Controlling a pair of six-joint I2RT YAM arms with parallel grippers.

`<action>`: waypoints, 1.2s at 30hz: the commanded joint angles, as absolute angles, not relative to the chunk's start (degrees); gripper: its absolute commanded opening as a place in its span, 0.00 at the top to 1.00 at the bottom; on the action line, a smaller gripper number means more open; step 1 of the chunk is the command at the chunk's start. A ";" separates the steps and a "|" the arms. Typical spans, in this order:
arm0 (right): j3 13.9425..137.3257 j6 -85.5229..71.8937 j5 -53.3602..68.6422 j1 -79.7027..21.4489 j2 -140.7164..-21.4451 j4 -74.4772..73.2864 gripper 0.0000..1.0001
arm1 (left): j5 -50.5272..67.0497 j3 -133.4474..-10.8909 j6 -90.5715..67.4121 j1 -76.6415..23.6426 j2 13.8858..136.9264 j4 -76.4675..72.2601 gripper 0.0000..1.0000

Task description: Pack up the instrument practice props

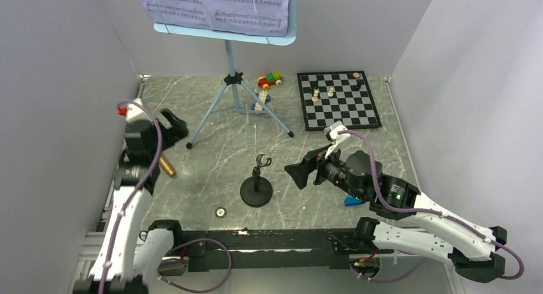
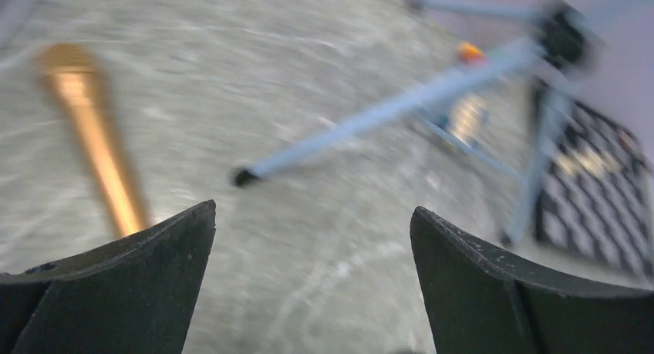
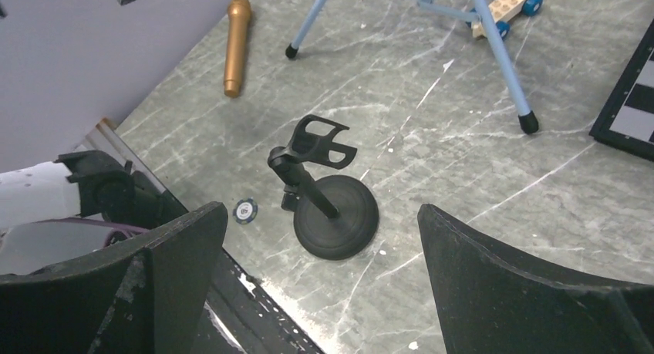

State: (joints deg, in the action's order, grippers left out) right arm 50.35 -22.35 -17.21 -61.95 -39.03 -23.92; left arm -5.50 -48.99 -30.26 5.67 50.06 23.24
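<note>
The light-blue tripod music stand [image 1: 234, 92] stands at the back with white sheet-music pages [image 1: 214, 6] on its desk. The gold-brown microphone [image 1: 167, 166] lies on the table at the left; it also shows in the left wrist view [image 2: 96, 134] and the right wrist view [image 3: 235, 45]. The small black mic stand [image 1: 257, 190] stands upright in the middle, with an empty clip; the right wrist view shows it too [image 3: 328, 203]. My left gripper [image 1: 174, 124] is open and empty above the microphone. My right gripper [image 1: 301, 173] is open and empty, right of the mic stand.
A black-and-white chessboard [image 1: 338, 100] with a few pieces lies at the back right. A colourful toy brick car [image 1: 270, 81] sits by the tripod. A poker chip [image 1: 220, 212] lies near the front edge. A small blue thing [image 1: 351, 201] lies under my right arm. Grey walls enclose the table.
</note>
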 commanded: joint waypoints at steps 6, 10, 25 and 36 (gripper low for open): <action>47.18 -25.87 -17.32 -61.89 -42.00 -20.62 0.00 | -2.29 -26.20 -25.42 -25.25 24.53 7.77 0.01; 45.10 -26.81 -18.35 -61.85 -43.36 -19.67 0.00 | -5.06 -22.08 -23.59 -38.24 20.80 9.07 0.01; 43.22 -28.66 -17.87 -61.90 -47.53 -17.96 0.01 | -36.98 -12.72 -17.41 -79.78 40.14 -12.88 0.05; 42.03 -29.71 -18.32 -61.87 -45.61 -19.15 0.01 | -43.03 -6.77 -9.19 -79.73 53.60 -38.89 0.09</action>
